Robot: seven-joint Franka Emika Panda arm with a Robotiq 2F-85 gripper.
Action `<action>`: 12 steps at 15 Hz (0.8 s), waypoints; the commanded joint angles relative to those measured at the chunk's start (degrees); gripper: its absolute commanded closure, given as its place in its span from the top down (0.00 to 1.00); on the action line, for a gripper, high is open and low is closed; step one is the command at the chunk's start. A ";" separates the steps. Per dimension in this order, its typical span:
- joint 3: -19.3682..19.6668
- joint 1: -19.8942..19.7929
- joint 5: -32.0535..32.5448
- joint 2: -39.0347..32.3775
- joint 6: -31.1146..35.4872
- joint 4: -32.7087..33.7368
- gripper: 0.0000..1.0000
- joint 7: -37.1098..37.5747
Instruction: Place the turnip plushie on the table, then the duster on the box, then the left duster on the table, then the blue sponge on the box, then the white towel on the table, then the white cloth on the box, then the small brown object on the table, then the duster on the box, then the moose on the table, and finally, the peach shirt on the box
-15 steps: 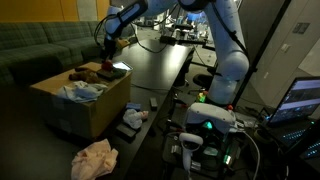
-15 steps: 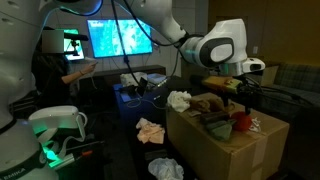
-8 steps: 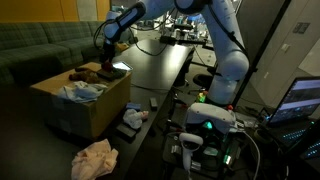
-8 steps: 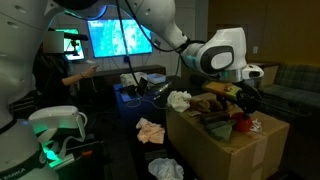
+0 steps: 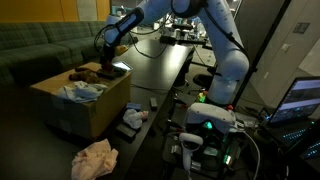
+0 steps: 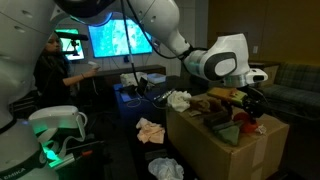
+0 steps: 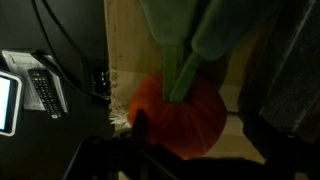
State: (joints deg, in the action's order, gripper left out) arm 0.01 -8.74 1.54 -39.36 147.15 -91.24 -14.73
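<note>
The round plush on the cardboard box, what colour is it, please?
Orange plush, green leaves; wrist view.

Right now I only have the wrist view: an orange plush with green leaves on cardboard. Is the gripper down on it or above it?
Observer: Above it. In an exterior view the gripper hangs open over the box, close over the turnip plushie. I cannot tell whether it is touching.
Operator: What else is in that box?
Observer: A brown moose lies on top near the far edge, with the white towel bunched beside it.
Operator: And the peach shirt?
Observer: Not in the box. The peach shirt lies crumpled on the table in front of it.
</note>
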 commanded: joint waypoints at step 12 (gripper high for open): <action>1.10 0.34 1.99 -1.76 -0.20 4.18 0.17 0.54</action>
State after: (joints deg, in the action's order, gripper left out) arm 1.20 -8.20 3.43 -41.30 147.75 -88.49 -14.38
